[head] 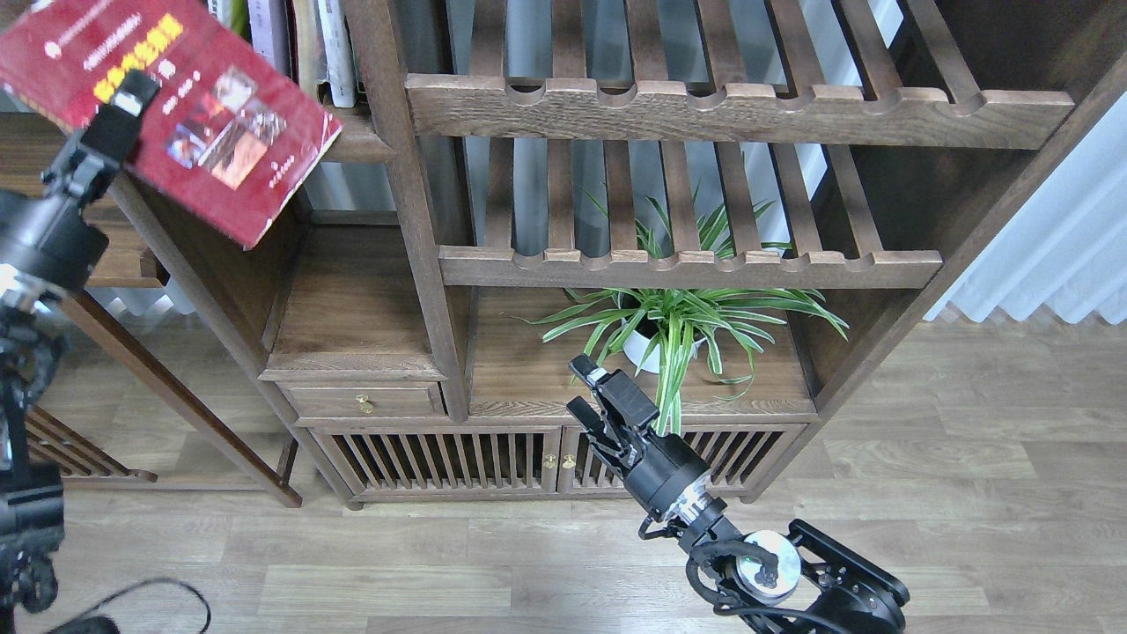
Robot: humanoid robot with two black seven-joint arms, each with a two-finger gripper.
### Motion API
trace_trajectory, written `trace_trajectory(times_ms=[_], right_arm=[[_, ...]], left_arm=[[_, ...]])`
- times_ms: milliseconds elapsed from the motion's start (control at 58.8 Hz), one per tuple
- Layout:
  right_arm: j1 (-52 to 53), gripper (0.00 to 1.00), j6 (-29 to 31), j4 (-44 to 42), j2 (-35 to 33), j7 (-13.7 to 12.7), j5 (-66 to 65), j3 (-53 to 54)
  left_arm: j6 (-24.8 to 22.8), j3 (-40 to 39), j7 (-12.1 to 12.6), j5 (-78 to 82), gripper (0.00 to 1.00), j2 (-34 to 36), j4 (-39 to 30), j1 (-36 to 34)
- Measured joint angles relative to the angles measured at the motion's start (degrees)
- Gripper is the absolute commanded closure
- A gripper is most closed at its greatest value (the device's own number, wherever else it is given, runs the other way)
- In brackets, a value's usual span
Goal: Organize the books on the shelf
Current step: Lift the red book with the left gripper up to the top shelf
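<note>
My left gripper [123, 101] is shut on a dark red book [220, 132] with small photos on its cover. The book is held up tilted at the top left, in front of the shelf [357, 141] and covering most of its front edge. Several books [330, 53] stand upright on that shelf behind it. My right gripper [583, 387] hangs low in the middle, in front of the bookcase's bottom compartment, with its fingers a little apart and nothing between them.
Two slatted racks [687, 110] with scalloped rails fill the bookcase's right half. A potted spider plant [669, 326] stands just behind my right gripper. A small drawer [361, 403] and slatted cabinet doors [440, 458] sit below. A side table [132, 264] stands at the left.
</note>
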Motion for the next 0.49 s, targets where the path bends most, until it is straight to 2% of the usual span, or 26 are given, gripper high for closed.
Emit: trace_trajectory(times_ms=[493], right_arm=[[0.4, 0.02, 0.0, -0.1, -0.1, 0.0, 0.0, 0.0]], left_arm=[[0.0, -0.3, 0.0, -1.6, 1.00, 9.9, 0.0, -3.5]])
